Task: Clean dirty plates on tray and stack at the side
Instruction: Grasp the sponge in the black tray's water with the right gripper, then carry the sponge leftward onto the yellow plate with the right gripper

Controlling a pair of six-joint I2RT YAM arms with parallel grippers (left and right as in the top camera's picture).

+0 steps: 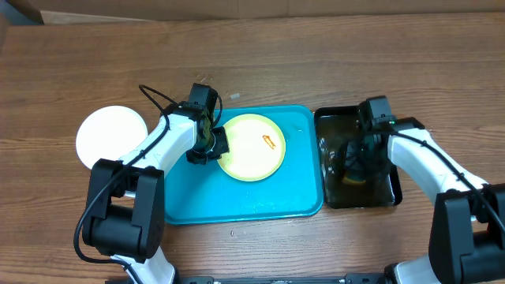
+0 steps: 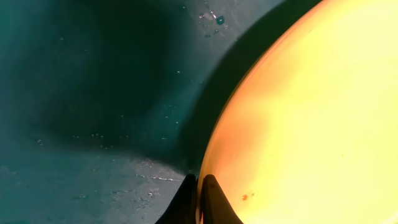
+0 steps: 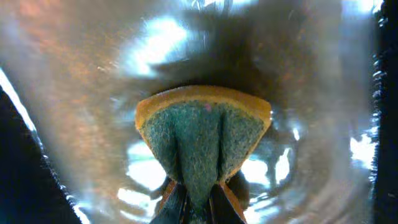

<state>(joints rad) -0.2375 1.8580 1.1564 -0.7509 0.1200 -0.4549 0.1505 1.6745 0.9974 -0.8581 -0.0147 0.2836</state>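
Observation:
A pale yellow plate [image 1: 251, 147] with a red-orange smear [image 1: 272, 142] lies on the turquoise tray [image 1: 237, 201]. My left gripper [image 1: 213, 143] is shut on that plate's left rim. In the left wrist view the fingers [image 2: 211, 202] pinch the edge of the yellow plate [image 2: 311, 124] over the tray [image 2: 93, 93]. A white plate [image 1: 112, 136] rests on the table left of the tray. My right gripper [image 1: 357, 162] is down in the black tray [image 1: 390, 193], shut on a green and yellow sponge [image 3: 202, 134], which folds between the fingers [image 3: 227, 202].
The black glossy tray [image 3: 81, 81] holds water that glints around the sponge. It stands right against the turquoise tray's right side. Bare wooden table [image 1: 316, 55] lies behind both trays and along the front.

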